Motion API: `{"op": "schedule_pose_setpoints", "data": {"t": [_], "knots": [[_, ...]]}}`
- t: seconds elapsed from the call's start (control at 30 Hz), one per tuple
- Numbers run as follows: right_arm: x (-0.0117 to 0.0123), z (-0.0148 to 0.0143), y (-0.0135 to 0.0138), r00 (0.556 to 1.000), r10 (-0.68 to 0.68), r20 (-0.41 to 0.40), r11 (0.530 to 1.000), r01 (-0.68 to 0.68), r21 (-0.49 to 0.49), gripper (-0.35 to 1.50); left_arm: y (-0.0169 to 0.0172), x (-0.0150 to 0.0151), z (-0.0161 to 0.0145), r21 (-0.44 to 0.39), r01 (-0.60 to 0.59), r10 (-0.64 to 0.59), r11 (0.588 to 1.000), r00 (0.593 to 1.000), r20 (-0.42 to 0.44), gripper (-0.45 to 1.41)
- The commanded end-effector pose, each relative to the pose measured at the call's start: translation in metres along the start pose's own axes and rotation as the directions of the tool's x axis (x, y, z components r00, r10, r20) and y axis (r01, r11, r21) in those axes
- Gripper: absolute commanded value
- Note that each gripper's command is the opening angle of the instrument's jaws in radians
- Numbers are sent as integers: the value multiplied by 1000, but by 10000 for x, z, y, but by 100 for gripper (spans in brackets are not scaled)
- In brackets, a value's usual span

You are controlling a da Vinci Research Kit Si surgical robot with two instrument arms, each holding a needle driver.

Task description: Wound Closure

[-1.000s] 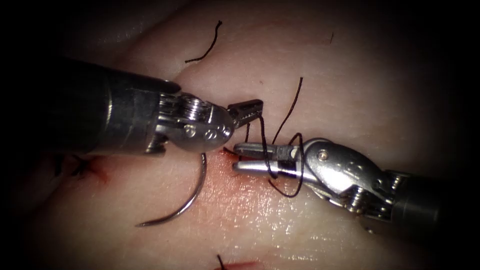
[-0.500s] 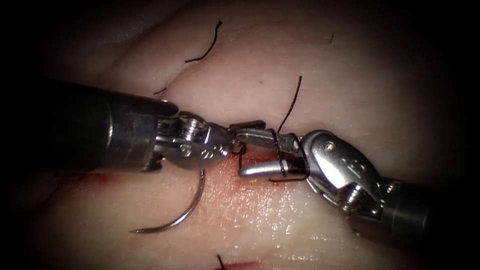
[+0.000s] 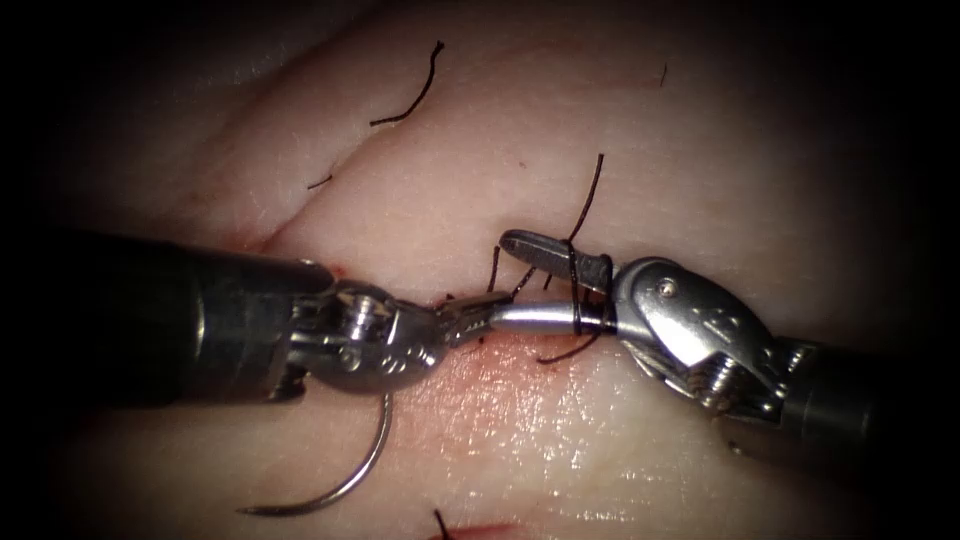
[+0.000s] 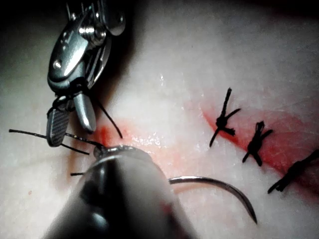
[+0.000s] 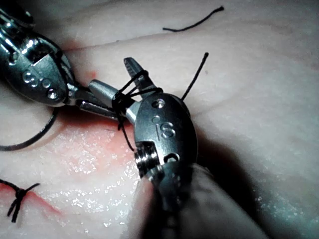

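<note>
Endoscope view: I see both tools meeting tip to tip over the cut (image 3: 470,335) in the tissue (image 3: 700,150).
Right tool (image 3: 510,280): I have its jaws spread apart, one tipped up and one level, gripping nothing; dark thread (image 3: 573,285) is looped around both of them close to the hinge.
Left tool (image 3: 478,316): its small jaws look clenched at the tip of my right tool's level jaw, where the thread runs down to the cut; I take them to be pinching the thread, though the strand between them is too fine to see.
Needle (image 3: 345,470): carried along by my left tool, hanging below its wrist; I can't tell whether any part under the tool's wrist enters the tissue.
Thread tail: one free end rises from the loops up over the tissue on the right of the cut.
Cut end of thread (image 3: 410,90): resting well apart, on the far tissue.
Red fluid (image 3: 470,385): staining the tissue just beneath the tool tips.
Left wrist view: I see the right tool (image 4: 70,124) with jaws apart and thread at the hinge, the needle (image 4: 219,189) beside my shaft, and three tied stitches (image 4: 224,122) along the cut.
Right wrist view: the loops (image 5: 132,89) cross both of my spread jaws.
</note>
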Motion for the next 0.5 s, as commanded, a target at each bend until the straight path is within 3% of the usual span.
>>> {"op": "schedule_pose_setpoints", "data": {"t": [0.03,0.3,0.5], "knots": [[-7,6,5,1000,-4,6,1000,4,-16,54,2,3,7,2,0,0,1000,1000,3,-45],[-15,-5,15,998,53,14,993,-52,-110,34,14,16,8,17,9,-10,1000,1000,29,-45],[-25,-19,20,994,111,19,977,-106,-186,32,17,18,13,25,27,-28,999,999,43,-45]]}}
